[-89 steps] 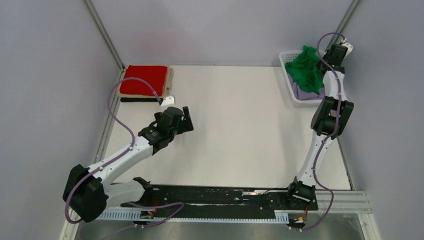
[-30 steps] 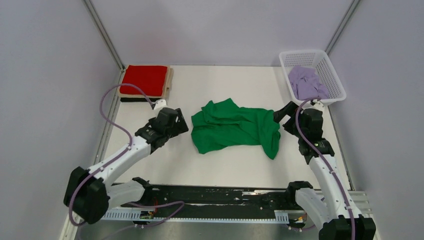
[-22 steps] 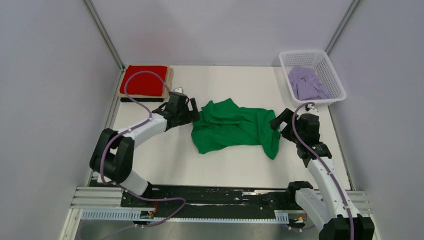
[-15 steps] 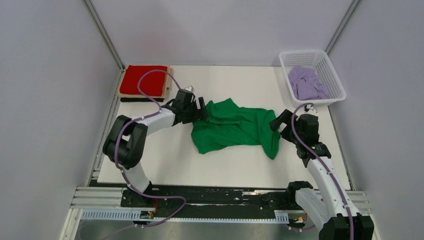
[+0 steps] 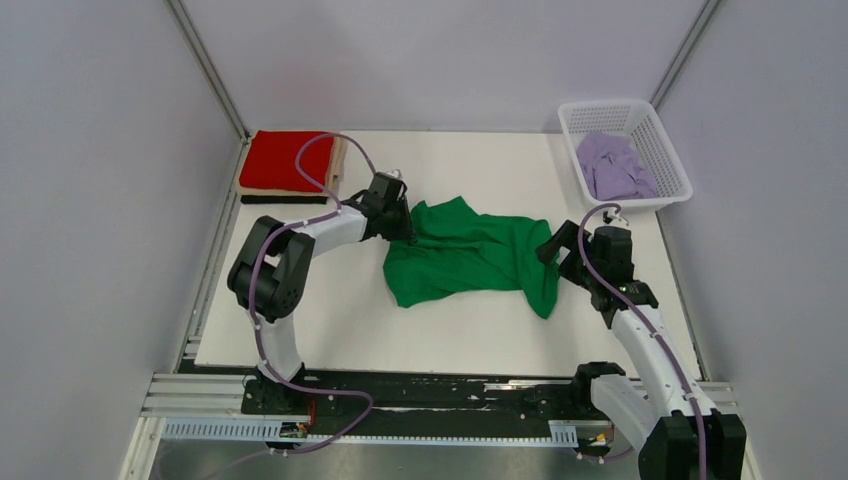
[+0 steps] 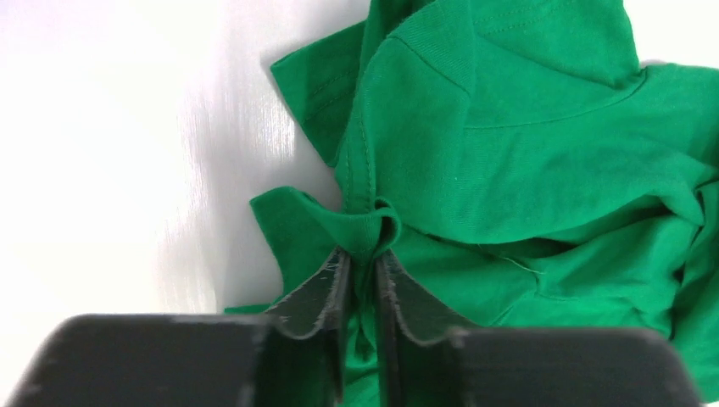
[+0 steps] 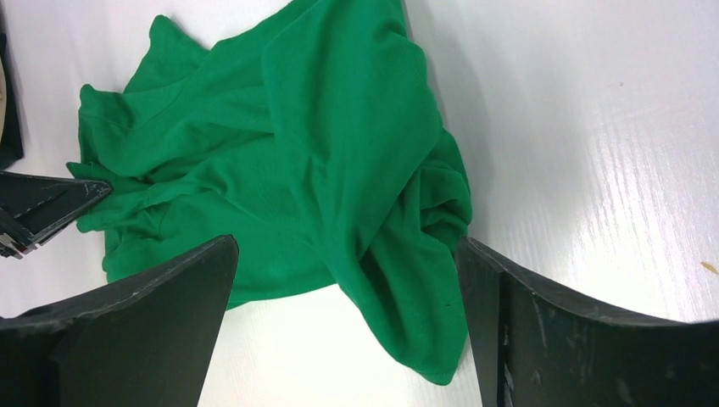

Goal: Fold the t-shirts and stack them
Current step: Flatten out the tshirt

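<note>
**Left gripper pinching green shirt; right gripper spread wide**

The green shirt lay crumpled at mid-table, spread left to right, with one lobe trailing toward the near right. The left gripper was at the shirt's left edge. Its fingers were nearly together, clamping a small raised fold of green cloth. Next to the pinch, a stitched seam ran up the cloth in the left wrist view. The left arm reached across from its base with the elbow bent high.

The right gripper was at the shirt's right end, jaws fully apart and gripping nothing. In the right wrist view the trailing lobe sat between the two fingers. Whether either finger touched cloth could not be told.

At the far left corner was a folded pile with the red shirt on top. A beige shirt showed at its right edge and a black shirt along its near edge. The lilac shirt lay bunched inside the basket at the far right corner, well apart from both grippers.
</note>
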You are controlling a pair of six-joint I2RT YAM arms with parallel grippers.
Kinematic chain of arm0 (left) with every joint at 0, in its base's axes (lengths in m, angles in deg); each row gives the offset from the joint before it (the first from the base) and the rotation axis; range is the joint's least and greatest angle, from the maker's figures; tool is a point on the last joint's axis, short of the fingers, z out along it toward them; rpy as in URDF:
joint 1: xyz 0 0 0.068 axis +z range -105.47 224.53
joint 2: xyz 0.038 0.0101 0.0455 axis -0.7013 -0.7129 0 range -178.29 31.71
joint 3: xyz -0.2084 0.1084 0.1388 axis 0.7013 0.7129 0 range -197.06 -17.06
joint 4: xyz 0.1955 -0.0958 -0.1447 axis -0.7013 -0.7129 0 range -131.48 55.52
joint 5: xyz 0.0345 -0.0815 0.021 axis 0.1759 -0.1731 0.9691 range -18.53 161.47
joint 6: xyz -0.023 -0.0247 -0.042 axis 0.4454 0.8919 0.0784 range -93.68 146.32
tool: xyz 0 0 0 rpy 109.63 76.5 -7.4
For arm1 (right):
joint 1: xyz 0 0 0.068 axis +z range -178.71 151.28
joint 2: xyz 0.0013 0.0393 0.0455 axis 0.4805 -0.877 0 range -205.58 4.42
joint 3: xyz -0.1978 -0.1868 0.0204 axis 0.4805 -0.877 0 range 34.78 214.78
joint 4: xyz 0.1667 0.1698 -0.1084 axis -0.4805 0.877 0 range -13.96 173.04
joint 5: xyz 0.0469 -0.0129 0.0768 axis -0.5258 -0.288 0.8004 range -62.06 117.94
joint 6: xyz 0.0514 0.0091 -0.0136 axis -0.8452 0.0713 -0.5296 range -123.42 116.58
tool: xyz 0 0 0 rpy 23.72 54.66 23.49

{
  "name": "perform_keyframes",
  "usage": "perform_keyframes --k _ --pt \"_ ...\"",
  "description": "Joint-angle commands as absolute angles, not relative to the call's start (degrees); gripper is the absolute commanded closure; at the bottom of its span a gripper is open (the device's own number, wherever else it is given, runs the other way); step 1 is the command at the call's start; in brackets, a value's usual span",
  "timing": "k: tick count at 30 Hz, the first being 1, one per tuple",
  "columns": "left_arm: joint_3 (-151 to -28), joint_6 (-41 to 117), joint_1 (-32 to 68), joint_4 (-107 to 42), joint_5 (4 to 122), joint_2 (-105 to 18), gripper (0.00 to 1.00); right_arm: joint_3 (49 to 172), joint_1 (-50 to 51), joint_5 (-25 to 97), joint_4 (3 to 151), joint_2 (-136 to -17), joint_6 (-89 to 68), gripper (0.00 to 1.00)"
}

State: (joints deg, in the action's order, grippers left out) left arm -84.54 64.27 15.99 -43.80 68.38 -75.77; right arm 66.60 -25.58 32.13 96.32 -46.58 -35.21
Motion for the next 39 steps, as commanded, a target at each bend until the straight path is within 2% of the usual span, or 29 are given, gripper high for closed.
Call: perform_keyframes --k 1,2,3,4,7,13,19,27,35,39 --pt "-87.7 64.1 15.5 -48.1 72.6 -76.5 0.84 67.1 -25.6 33.3 94.2 -46.2 -33.9 0.0" --pt "-87.4 64.4 15.5 -48.6 73.4 -75.9 0.94 67.1 -25.5 33.6 94.1 -46.1 -33.9 0.0" --pt "-86.8 64.6 15.5 -48.7 73.7 -75.6 1.0 67.0 -25.5 33.8 94.1 -45.9 -33.8 0.0" --pt "-86.3 64.7 15.5 -48.5 74.3 -74.4 1.0 67.0 -25.4 34.2 94.2 -45.8 -33.7 0.0" --pt "-83.7 64.4 15.2 -47.9 75.3 -71.1 1.0 67.6 -23.4 34.9 94.6 -45.7 -32.9 0.0" --pt "-75.6 61.5 14.6 -47.1 77.5 -58.6 1.0 70.8 -11.0 18.8 98.5 -48.6 -35.1 0.03" --pt "-69.4 61.1 14.6 -52.0 84.8 -44.6 1.0 73.6 2.2 10.7 99.9 -55.8 -37.8 0.15" --pt "-66.8 61.4 14.6 -55.5 88.4 -36.8 1.0 76.9 17.9 3.1 100.7 -69.2 -44.0 0.3" --pt "-66.3 61.3 14.6 -56.9 90.2 -35.2 1.0 80.9 20.5 -4.0 102.5 -81.2 -50.2 0.37" --pt "-66.1 61.4 14.6 -57.3 90.7 -35.0 1.0 81.6 19.5 -8.8 102.7 -84.1 -52.0 0.48"
